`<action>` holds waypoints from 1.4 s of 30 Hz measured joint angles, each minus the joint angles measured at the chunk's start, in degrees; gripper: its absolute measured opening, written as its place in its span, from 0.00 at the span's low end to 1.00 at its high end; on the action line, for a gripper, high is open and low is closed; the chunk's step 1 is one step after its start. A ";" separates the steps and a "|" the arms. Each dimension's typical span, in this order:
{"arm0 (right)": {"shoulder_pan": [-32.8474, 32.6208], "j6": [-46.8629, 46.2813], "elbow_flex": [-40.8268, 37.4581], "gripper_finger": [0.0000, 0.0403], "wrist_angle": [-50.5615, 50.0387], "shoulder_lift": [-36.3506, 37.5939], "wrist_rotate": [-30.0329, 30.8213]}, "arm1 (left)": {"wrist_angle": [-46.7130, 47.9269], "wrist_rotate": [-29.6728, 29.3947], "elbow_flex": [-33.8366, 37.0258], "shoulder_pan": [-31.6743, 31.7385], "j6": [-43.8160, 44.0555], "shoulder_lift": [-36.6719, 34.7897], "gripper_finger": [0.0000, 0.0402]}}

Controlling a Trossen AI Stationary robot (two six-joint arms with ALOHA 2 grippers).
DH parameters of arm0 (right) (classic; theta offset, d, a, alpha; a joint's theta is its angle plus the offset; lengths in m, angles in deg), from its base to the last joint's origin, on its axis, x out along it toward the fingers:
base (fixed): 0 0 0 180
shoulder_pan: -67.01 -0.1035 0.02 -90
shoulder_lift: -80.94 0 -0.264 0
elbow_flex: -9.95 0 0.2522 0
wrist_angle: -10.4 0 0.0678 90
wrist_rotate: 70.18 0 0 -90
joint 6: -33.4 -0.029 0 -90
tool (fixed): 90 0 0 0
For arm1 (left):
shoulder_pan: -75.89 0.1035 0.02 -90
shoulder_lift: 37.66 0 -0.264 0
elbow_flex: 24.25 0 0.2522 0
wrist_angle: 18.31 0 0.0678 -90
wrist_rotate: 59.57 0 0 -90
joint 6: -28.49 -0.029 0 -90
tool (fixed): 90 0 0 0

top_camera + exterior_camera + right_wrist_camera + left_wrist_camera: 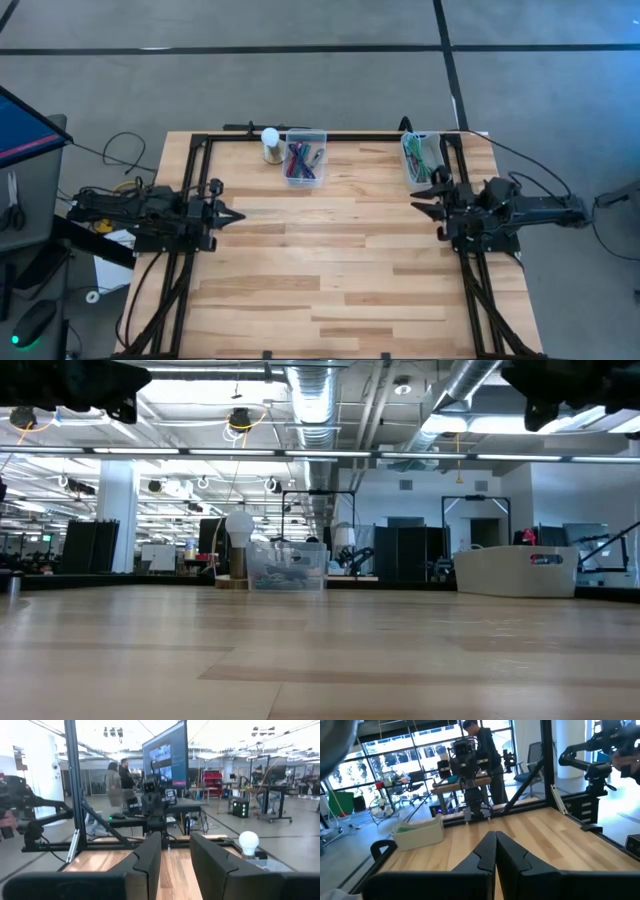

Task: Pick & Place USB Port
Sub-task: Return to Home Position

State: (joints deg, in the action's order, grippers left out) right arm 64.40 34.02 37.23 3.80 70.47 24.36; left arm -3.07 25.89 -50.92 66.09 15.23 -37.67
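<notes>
- While I watch from here, the left gripper (238, 213) has its jaws pressed together, empty.
- The right gripper (415, 199) has jaws apart, empty; white oblong plastic bin (515, 575) just beside them.

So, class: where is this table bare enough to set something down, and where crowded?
Bare: the middle between the left pincer and right pincer, and the whole near half. Crowded: far edge, with bulb, clear bin, white bin.
</notes>
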 joint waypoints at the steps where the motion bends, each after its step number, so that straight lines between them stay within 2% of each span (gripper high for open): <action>1: 0.00 0.29 0.00 0.24 -0.60 1.04 0.01 | 0.00 0.00 0.00 0.00 0.02 0.00 0.01; 8: 0.00 2.98 -0.02 0.24 -5.53 10.41 0.02 | -0.19 -0.13 -0.52 0.00 -0.38 -0.02 0.02; 17: 0.00 3.87 0.55 0.24 -7.30 10.27 0.04 | -0.17 0.03 -0.52 0.00 -1.50 0.00 0.02; 28: 0.00 1.91 -1.42 0.24 -11.41 10.31 0.02 | 0.37 4.46 -0.46 0.00 -1.36 0.00 0.01; 42: 0.00 0.78 -6.11 0.24 -10.47 10.33 0.70 | -0.76 4.39 5.59 0.00 -0.33 0.02 0.02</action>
State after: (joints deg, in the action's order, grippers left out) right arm 64.40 34.80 31.12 -6.66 80.80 25.06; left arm -3.83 30.29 -45.33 66.09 14.90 -37.65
